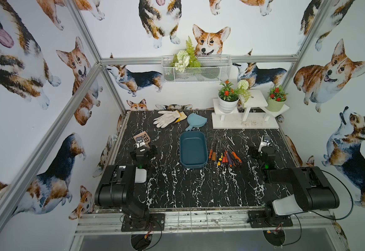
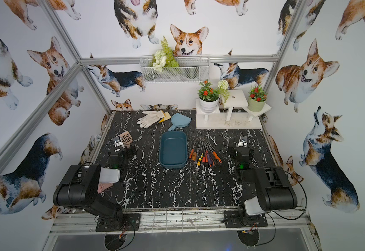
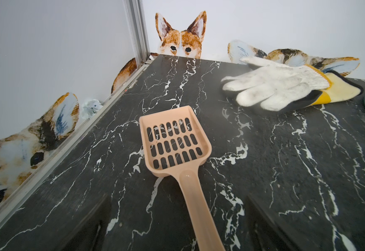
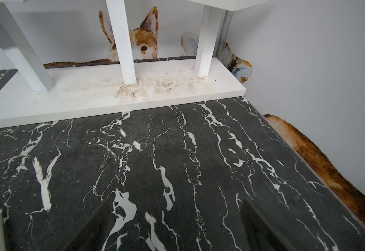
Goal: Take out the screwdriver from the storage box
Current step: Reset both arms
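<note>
Teal storage box (image 1: 192, 150) w/ screwdrivers (image 1: 226, 157) beside.

White walls (image 1: 253, 32) printed with corgis enclosed a black, white-veined bench (image 1: 199, 189) inside an aluminium frame (image 1: 133, 61), with a white wire basket (image 1: 199, 75) hung on the rear rail and a white stepped stand (image 1: 242, 125) in the far right corner.
</note>
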### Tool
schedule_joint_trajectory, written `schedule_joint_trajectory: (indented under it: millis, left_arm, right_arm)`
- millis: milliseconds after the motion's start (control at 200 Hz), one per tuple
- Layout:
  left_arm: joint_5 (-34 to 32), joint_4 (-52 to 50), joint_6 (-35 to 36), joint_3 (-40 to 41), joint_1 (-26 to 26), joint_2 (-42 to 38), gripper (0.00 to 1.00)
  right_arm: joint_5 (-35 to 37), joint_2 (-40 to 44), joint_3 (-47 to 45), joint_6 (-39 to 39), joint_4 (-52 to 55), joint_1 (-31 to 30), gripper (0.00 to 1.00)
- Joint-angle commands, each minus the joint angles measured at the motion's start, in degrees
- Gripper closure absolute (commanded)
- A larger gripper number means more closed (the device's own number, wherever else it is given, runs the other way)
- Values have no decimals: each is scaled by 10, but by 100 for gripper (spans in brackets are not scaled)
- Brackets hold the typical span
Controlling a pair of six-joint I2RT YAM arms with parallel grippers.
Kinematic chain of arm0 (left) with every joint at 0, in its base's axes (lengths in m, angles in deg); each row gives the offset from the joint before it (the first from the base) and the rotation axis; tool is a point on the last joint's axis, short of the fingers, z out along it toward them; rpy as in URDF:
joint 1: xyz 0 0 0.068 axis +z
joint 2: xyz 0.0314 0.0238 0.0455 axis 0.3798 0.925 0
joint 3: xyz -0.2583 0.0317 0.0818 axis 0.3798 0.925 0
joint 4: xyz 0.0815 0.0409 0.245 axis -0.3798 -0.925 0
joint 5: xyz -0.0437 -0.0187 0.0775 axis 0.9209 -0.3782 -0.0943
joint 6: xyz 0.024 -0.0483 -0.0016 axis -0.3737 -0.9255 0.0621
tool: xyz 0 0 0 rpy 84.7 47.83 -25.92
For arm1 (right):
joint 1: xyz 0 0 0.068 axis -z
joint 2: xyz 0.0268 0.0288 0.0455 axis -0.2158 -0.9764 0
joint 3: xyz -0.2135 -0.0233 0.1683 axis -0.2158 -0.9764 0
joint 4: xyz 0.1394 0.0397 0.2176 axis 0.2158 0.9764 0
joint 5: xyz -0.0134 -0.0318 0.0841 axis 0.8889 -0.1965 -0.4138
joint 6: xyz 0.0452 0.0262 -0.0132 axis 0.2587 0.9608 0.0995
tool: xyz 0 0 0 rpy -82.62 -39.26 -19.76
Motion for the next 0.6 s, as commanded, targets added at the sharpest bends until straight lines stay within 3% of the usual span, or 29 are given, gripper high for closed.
schedule_joint_trajectory:
  millis: [0, 596]
  left_arm:
    - [2, 9, 2, -2, 2, -1, 0]
    - [4, 9, 2, -3, 3, -1, 0]
  right_arm:
    - [11, -3, 3, 1, -9, 1, 0]
    - [11, 4, -1, 3, -9, 1, 1]
